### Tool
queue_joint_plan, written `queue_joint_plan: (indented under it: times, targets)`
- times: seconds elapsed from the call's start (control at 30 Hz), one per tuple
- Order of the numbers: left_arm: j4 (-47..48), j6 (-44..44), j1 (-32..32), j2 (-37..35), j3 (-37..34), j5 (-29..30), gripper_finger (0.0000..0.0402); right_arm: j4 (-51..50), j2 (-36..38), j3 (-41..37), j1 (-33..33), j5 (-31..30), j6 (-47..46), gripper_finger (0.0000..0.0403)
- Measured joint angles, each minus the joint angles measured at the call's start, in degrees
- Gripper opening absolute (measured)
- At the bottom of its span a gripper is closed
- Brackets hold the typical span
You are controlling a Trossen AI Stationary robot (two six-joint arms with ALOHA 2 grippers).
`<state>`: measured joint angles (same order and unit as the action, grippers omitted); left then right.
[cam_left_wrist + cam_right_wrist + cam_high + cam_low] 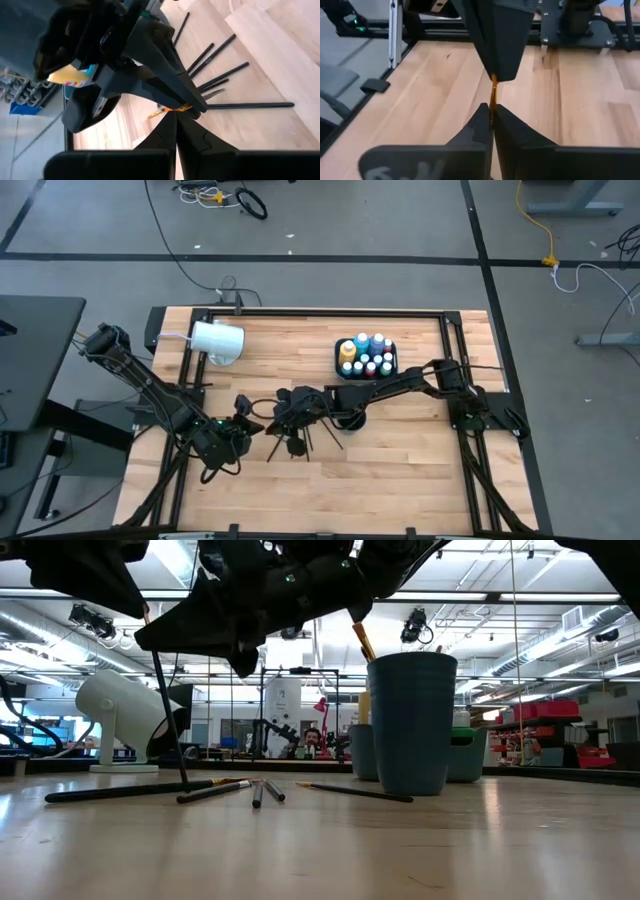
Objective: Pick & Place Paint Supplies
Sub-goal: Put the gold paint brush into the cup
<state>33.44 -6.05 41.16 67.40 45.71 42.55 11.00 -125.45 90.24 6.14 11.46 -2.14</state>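
Both grippers meet over the table's near middle on one thin brush with an orange stretch [493, 95]. My left gripper [175, 131] comes from the left and my right gripper [490, 122] from the right; both are shut on it. In the low view the brush's dark handle [168, 715] slants down toward the table. Several loose dark-handled brushes [305, 442] lie flat on the wood just nearer. A dark blue cup [410, 725] stands upright with a brush in it. Small paint bottles fill a black tray [366, 358] farther back. My left gripper pinches the brush's orange stretch [167, 110] between its two fingertips, right beside the right gripper's fingertips. The brush lies across its fingers. Whether the handle's lower end [186, 783] rests on the table, I cannot tell. My right gripper pinches the same orange stretch [493, 102] between its fingertips, just short of the left gripper's fingers [497, 50]. The brush lies across its fingers.
A large white lamp-like cylinder stands on a base near the far left corner. The blue cup [350, 418] stands close under the right arm. A black frame [300, 312] edges the table. Bare wood shows toward the near edge and the near right.
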Motion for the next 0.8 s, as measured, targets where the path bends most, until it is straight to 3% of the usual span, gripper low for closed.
queue_joint_plan:
  times: [0.17, 0.3, 0.53, 0.67, 0.8]
  targets:
    - [-0.8, 7.8, 0.0, 0.0, 0.0, 2.2, 0.0008, -1.0, 0.9, 0.0, 0.1, 0.0, -2.3, 0.0021]
    - [-4.8, 10.6, 0.0, 0.0, 0.0, 9.9, 0.0008, -3.7, 4.2, -0.1, 0.0, -1.3, -0.9, 0.0007]
    - [-19.2, -2.0, 0.1, -2.1, 0.0, 20.4, 0.0009, -14.9, 13.8, -0.1, 0.4, -11.4, 2.6, 0.0008]
    - [-26.6, -3.0, 0.0, -4.9, 0.0, 17.8, 0.0009, -23.1, 20.8, 0.0, 2.4, -21.9, 3.0, 0.0006]
    - [-25.1, 3.7, -1.0, -8.1, 0.0, 13.5, 0.0009, -30.1, 26.4, -0.8, 6.4, -31.4, 3.1, 0.0006]
